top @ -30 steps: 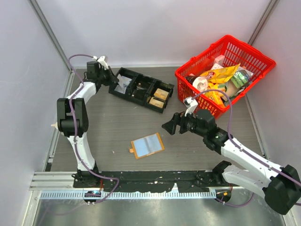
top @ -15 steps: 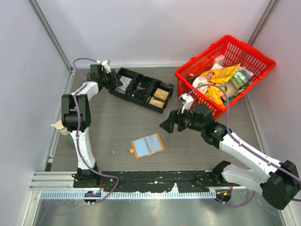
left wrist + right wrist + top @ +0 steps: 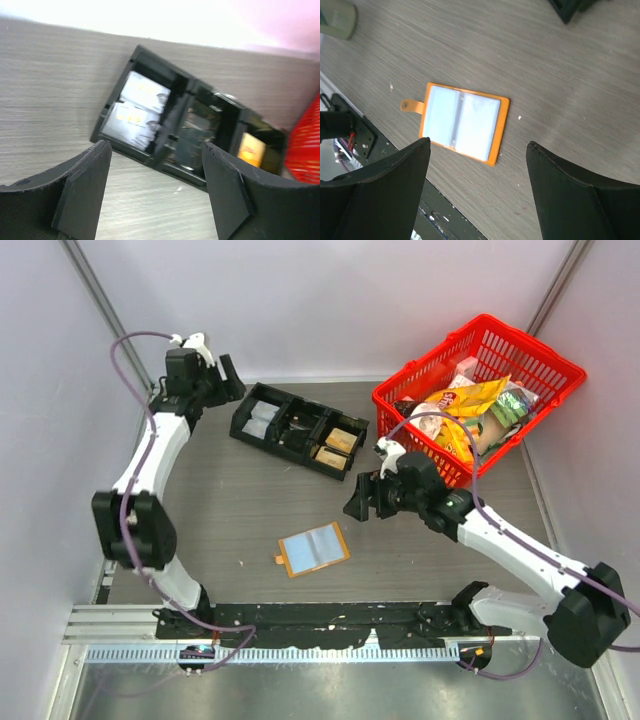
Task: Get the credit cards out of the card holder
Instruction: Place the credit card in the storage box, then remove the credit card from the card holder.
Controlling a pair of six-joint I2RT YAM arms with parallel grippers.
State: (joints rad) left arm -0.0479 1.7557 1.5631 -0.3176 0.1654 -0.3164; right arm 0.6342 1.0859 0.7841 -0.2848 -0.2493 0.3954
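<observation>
On the left, I am holding my left claw (image 3: pixel 156 150) wide open and empty above the far-left corner of the table, looking down on the tray (image 3: pixel 160 61). Two pale cards (image 3: pixel 134 117) are lying in its end compartment. If I am dropping from here, a finger could be catching the tray wall and jolting those cards out.

Toward the middle, the holder (image 3: pixel 314 549) is lying open and flat on the table, near the front edge, pale panels up, tab pointing left. I cannot tell whether cards are sitting in its pockets.

Just right of it, I am hovering my right claw (image 3: pixel 478 145) over the holder, fingers spread wide, gripping nothing. This is where I am expecting trouble. Nothing is pinning the holder, and my left claw is well apart from it, so a pull on a card could be dragging the whole holder along or lifting it. Coming down too steeply, I could be scraping the table or pinching the cover instead of a card.

Far right, the basket (image 3: pixel 530 340) is standing clear of all this.
</observation>
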